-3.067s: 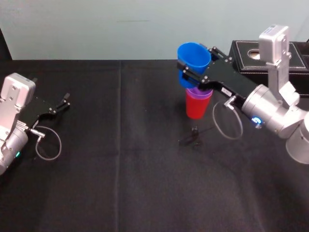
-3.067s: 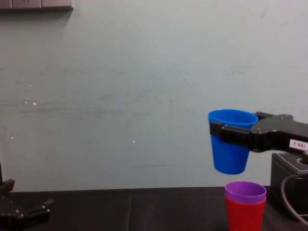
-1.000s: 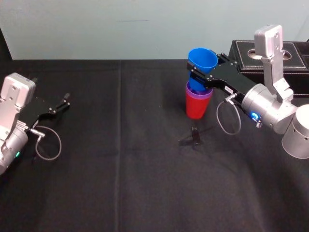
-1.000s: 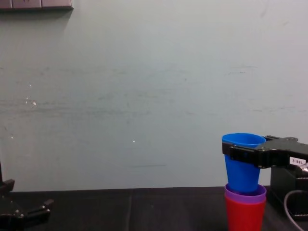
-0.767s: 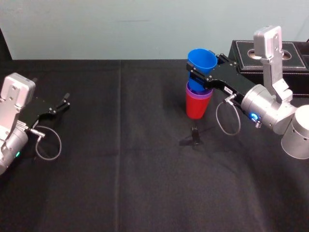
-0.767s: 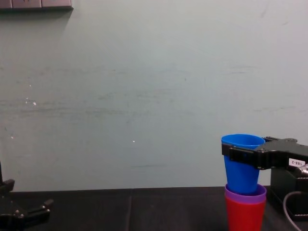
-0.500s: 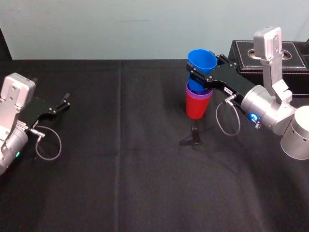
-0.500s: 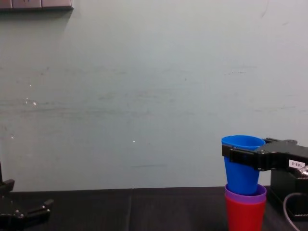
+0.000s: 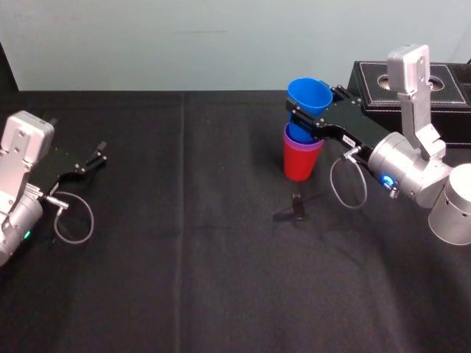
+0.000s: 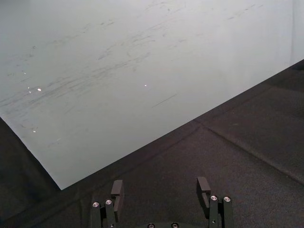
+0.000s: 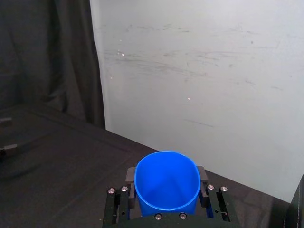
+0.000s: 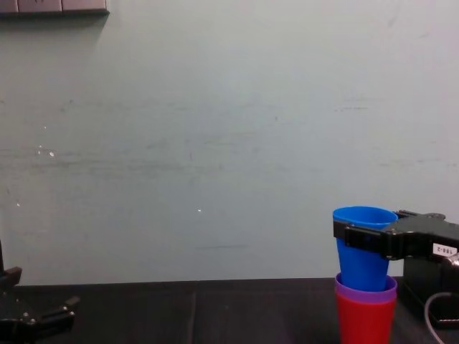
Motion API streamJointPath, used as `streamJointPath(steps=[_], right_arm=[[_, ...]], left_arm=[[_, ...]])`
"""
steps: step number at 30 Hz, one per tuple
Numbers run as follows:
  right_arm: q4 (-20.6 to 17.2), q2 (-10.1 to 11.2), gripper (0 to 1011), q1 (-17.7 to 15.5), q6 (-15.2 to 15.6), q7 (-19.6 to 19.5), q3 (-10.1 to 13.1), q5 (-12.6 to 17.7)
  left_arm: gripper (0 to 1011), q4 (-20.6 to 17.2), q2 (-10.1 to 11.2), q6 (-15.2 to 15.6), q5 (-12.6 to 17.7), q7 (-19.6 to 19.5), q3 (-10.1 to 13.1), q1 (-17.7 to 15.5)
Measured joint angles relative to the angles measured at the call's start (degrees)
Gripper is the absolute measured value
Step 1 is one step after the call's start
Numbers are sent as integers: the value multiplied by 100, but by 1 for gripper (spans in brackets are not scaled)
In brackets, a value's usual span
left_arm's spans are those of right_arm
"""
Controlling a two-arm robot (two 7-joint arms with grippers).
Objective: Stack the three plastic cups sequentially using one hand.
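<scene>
The black-clothed desk (image 9: 184,250) runs under everything. The black stitched box (image 9: 377,82) sits behind the right pincer (image 9: 307,116), on its arm's side.

That pincer reaches in from the right and is clamped on the blue cup (image 9: 309,94) just under the rim. One flat finger (image 11: 129,175) presses on each side of the cup wall. The left pincer (image 10: 160,190) rests far off across the desk with its fingers spread and nothing between them. I judge it idle.

Directly beneath the right pincer stands the purple cup (image 12: 365,289), already nested in the red cup (image 12: 366,320) so that only its rim band shows.

Three seconds ago I was holding the blue cup clear above that pair and slightly off to the left. It now sits centred over them, with its base down inside the purple mouth. Over the last second it has sunk only a little further.

From the chest view most of the blue wall stands above the purple rim, so I judge it entered but not fully seated.

The third and last cup is nearly home. What is left is a little more descent, then opening the pincer and backing straight out without dragging the rim or tipping the stack.
</scene>
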Motion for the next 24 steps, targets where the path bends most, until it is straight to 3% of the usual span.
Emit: streamJointPath(steps=[24], right_arm=[[305,-62,736,42,-110,92,-40,12]], left_arm=[[1005,0,0,0,0,0,0,0]])
